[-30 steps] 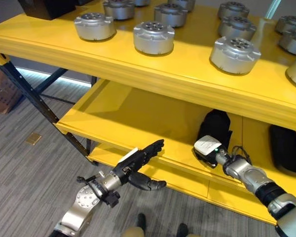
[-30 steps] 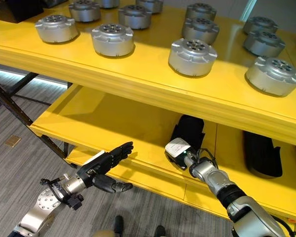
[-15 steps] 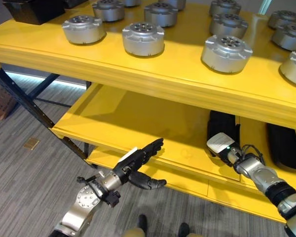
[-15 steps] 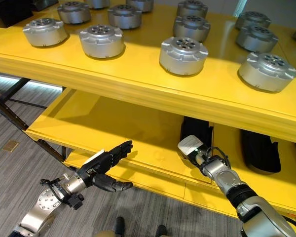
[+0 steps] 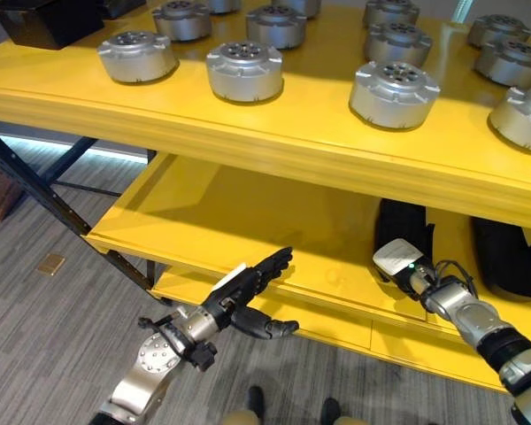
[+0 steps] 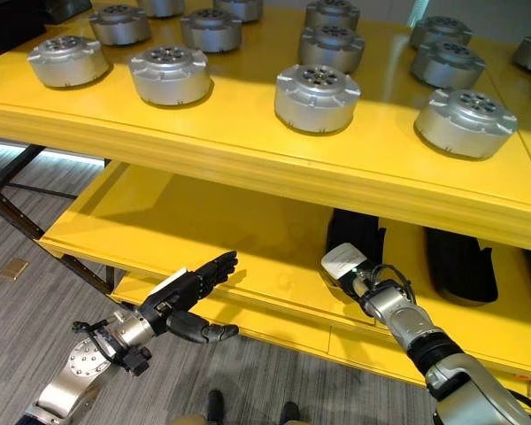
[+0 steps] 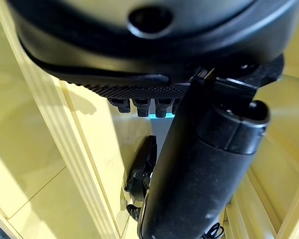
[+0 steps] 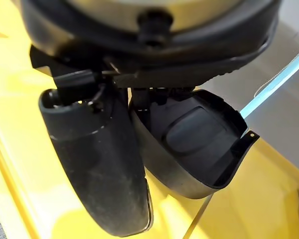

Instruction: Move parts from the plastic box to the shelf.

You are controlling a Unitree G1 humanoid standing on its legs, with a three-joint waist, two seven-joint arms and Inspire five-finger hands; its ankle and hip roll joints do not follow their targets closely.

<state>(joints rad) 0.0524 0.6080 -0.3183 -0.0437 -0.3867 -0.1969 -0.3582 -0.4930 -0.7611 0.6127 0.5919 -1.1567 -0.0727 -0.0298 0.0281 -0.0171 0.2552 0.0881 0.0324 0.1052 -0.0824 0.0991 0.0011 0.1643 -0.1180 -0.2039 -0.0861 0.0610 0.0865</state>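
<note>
Parts [image 5: 244, 70] — round, silver-grey metal discs, squat and thick-walled, each with a raised top face bearing a ring of small dark holes and short lugs round the rim. All stand flat on the top board of the yellow shelf [image 5: 274, 146], spaced apart in loose rows; the front row holds one at the left [image 5: 137, 55], one left of centre, one right of centre [image 5: 394, 93] and one at the far right edge [image 5: 522, 118], with further ones behind. No writing or marking on them can be read.

Dark box [image 5: 46, 21] — at the shelf's far left corner, partly cut off by the view's edge.

Lower board [image 5: 248, 221] of the same shelf — plain yellow, bearing two black, hard, hollow curved shells toward its right end, of a kind that cannot be told.

Left hand [image 5: 248, 297] — below and in front of the lower board's edge, over grey carpet [image 5: 44, 354]; fingers straight and slightly apart, thumb held out to the side, holding nothing.

Right hand [image 5: 403, 243] — reached in onto the lower board, under the top board, just beside the nearer black object. Its wrist view shows the thumb straight beside a black curved shell; whether the fingers are apart or closed cannot be told.

Person's shoes [image 5: 255, 398] — two dark toes at the bottom edge on the carpet.
</note>
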